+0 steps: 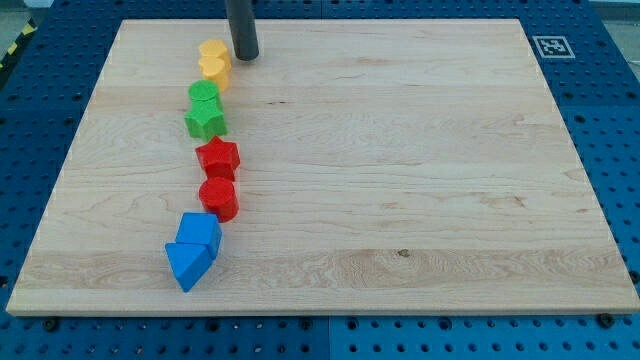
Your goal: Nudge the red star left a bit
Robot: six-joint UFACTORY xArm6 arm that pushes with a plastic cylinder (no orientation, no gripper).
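The red star (pixel 218 157) lies on the wooden board (pixel 400 150) at the view's left of centre, in a line of blocks. My tip (pixel 244 55) is near the view's top, just right of two yellow blocks (pixel 213 61), well above the red star and apart from it. A green cylinder (pixel 203 96) and a green star (pixel 206 121) lie between the yellow blocks and the red star. A red cylinder (pixel 218 198) touches the red star from below.
Two blue blocks (pixel 192 250) sit at the line's lower end near the board's bottom left. A fiducial marker (pixel 551 46) is at the board's top right corner. Blue pegboard surrounds the board.
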